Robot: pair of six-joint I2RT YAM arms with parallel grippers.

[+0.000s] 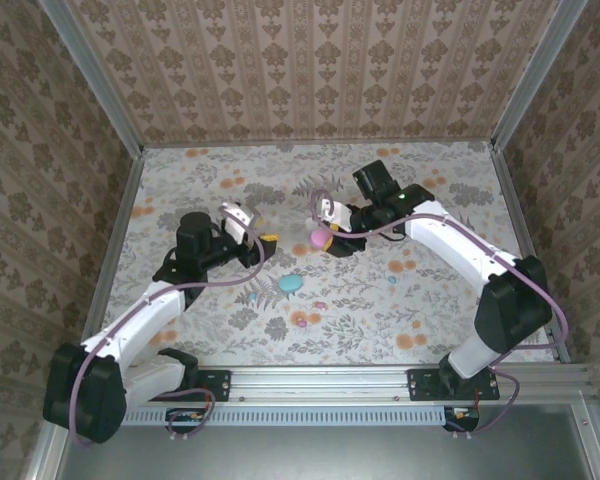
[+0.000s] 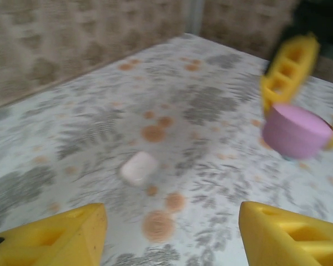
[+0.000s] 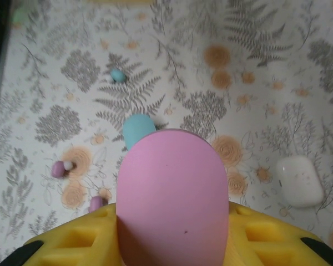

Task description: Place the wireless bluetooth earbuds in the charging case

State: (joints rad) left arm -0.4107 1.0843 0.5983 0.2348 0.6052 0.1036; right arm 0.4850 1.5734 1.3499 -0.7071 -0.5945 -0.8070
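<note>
My right gripper is shut on a pink oval charging case, its yellow fingers pressed on both sides. The case's lid is closed. Behind it, a teal case lies on the table, half hidden. Two pink earbuds and a teal earbud lie loose nearby. My left gripper is open and holds nothing. It faces the pink case from the left.
A white case lies shut on the floral tabletop between the two grippers. Patterned walls stand on three sides, and a metal rail runs along the near edge.
</note>
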